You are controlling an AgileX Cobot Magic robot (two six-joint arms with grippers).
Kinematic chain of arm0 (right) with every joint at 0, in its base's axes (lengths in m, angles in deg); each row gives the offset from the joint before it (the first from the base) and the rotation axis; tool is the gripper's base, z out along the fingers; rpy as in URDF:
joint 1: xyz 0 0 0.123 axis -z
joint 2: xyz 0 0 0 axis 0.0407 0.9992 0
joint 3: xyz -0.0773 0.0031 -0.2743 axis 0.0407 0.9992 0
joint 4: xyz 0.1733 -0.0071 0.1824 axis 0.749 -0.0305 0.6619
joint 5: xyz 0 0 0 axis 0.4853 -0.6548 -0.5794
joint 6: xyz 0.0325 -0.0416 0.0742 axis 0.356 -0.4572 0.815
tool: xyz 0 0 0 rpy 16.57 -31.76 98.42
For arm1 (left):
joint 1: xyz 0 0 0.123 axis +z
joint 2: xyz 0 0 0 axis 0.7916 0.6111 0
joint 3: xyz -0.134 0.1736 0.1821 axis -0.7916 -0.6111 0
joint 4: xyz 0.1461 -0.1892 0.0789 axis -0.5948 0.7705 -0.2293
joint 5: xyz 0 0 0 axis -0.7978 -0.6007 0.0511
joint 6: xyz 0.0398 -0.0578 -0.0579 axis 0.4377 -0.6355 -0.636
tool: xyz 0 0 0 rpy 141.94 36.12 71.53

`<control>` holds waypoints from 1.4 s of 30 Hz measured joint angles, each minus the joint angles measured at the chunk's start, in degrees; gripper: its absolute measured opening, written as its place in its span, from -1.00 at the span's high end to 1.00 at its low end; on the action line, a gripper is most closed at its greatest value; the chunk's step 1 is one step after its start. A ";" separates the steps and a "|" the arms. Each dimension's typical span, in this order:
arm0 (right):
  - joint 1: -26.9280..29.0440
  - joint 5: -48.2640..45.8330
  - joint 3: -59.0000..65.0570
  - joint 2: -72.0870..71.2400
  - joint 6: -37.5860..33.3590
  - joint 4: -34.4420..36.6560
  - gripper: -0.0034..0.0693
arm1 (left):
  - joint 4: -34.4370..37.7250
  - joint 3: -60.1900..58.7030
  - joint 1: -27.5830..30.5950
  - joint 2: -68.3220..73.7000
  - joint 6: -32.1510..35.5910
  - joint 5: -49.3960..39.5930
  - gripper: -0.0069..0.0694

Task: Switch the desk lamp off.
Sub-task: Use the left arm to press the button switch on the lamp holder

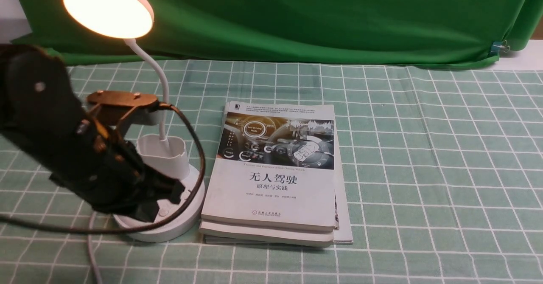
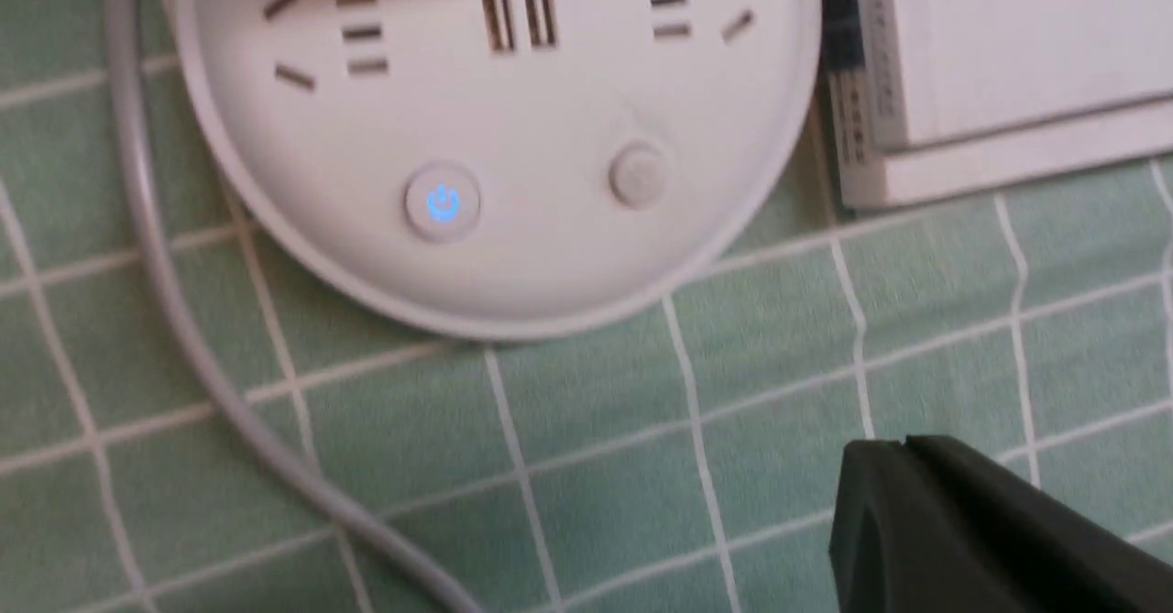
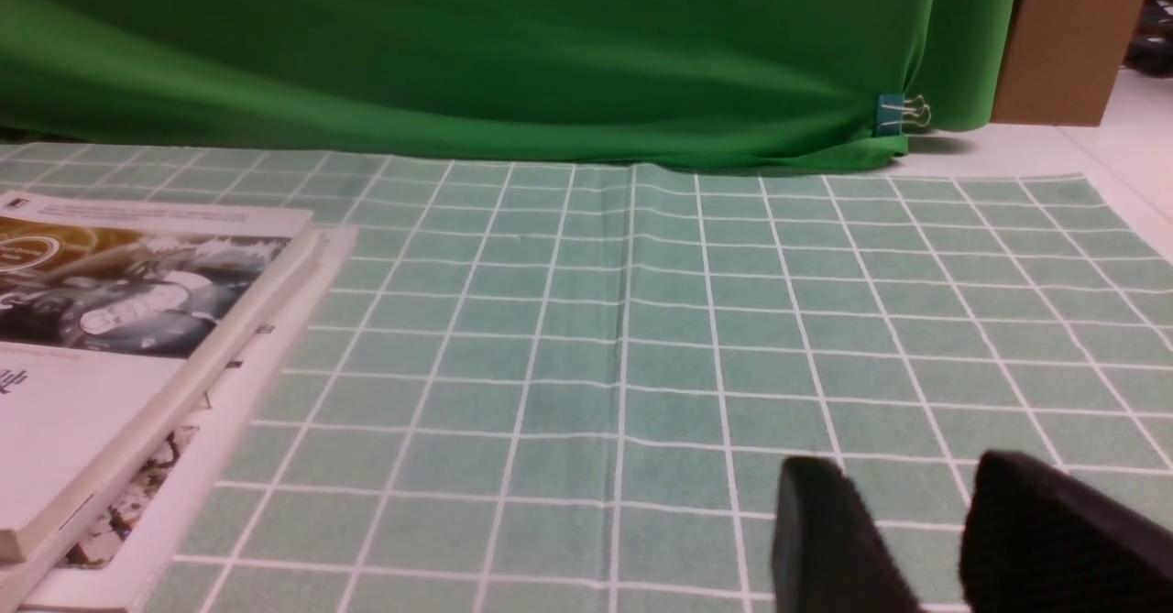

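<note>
The white desk lamp is lit; its round disc head point(image 1: 108, 7) glows at the far left on a thin bent neck. Its cup holder point(image 1: 163, 154) stands on the round base point(image 1: 180, 218). In the left wrist view the base point(image 2: 531, 265) shows sockets, a power button point(image 2: 443, 202) glowing blue and a plain second button point(image 2: 638, 173). My left gripper point(image 1: 148, 212) is shut and empty at the base's front; its tip point(image 2: 903, 448) shows over the cloth, apart from both buttons. My right gripper point(image 3: 907, 468) is open and empty, low over the cloth.
A stack of books point(image 1: 275, 173) lies right beside the lamp base, also in the left wrist view point(image 2: 1008, 72) and the right wrist view point(image 3: 119, 338). The lamp's grey cord point(image 2: 174, 320) runs over the checked cloth. A green backdrop point(image 1: 297, 16) hangs behind.
</note>
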 joint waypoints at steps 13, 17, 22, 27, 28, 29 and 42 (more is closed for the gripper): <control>0.00 0.00 0.00 0.00 0.00 0.00 0.24 | -2.17 1.21 0.00 7.94 0.06 4.98 0.82; 0.00 0.00 0.00 0.00 0.00 0.00 0.24 | -2.46 1.21 0.00 10.08 0.12 7.02 0.82; 0.00 0.00 0.00 0.00 0.00 0.00 0.24 | -3.21 1.21 0.00 14.30 0.18 8.21 0.82; 0.00 0.00 0.00 0.00 0.00 0.00 0.24 | -2.79 1.91 -0.05 15.51 0.25 8.13 0.82; 0.00 0.00 0.00 0.00 0.00 0.00 0.24 | -2.79 1.91 -0.05 15.51 0.25 8.12 0.82; 0.00 0.00 0.00 0.00 0.00 0.00 0.24 | -2.79 1.91 -0.05 15.51 0.25 8.06 0.82; 0.00 0.00 0.00 0.00 0.00 0.00 0.24 | -4.76 1.73 -0.11 11.04 -0.29 9.43 0.82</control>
